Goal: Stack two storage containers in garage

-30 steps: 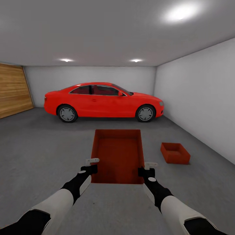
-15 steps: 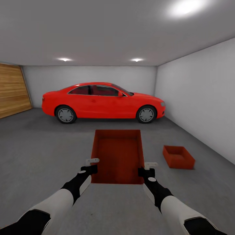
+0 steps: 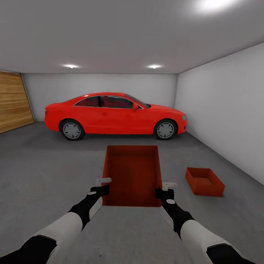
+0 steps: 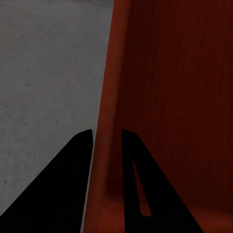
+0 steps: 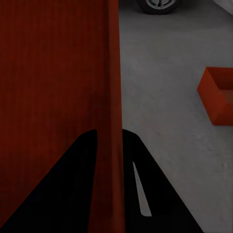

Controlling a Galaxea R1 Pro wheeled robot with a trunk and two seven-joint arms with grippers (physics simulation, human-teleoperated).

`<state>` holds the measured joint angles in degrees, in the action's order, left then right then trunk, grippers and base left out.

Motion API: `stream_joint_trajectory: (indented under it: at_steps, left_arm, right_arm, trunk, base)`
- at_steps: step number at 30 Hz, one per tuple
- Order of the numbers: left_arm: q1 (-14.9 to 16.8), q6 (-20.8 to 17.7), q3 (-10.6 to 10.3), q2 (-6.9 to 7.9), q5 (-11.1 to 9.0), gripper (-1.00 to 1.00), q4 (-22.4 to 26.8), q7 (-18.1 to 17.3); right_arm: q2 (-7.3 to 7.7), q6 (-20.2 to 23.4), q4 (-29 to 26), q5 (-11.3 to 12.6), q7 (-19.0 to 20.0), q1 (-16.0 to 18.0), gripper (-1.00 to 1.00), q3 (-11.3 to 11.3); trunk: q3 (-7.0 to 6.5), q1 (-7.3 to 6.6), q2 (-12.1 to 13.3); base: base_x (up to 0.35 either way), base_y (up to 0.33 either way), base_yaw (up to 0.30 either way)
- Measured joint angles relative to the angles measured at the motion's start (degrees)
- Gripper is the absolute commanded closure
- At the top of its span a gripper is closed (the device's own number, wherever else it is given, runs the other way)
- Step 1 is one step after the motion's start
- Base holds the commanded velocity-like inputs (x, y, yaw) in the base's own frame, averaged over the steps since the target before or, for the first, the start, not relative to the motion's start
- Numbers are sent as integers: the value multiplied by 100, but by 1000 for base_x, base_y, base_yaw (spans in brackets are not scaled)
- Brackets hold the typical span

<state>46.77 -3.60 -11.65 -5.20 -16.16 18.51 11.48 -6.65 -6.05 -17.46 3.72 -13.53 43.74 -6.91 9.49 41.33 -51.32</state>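
Left pincer [image 3: 103, 181] clamped on left wall of held container [image 3: 132, 176], long axis pointing away toward the red car [image 3: 115, 114]. Right pincer [image 3: 169, 186] clamped on right wall. Second container [image 3: 204, 181] rests on garage floor [image 3: 44, 165], right.

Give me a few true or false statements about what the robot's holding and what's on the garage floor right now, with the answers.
1. Both grippers, left gripper and right gripper, clamp walls of the held container. True.
2. The second container sits on the floor toward the robot's right. True.
3. The containers are already stacked. False: they are apart, one is still carried.
4. The red car is parked between the two containers. False: it stands beyond both, near the back wall.
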Motion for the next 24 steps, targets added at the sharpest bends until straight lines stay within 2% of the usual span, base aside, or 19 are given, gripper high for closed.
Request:
stream_joint_trajectory:
  at_steps: [8,24]
  left_arm:
    - [2,0,67,-5,68,100,-47,-34]
    - [2,1,75,-8,75,100,-47,-34]
  right_arm:
    - [5,8,20,72,-30,-3,100,-89]
    - [4,11,18,62,-26,-3,100,-76]
  trunk:
    - [1,0,-1]
    - [1,0,0]
  base:
    - [322,0,0]
    - [322,0,0]
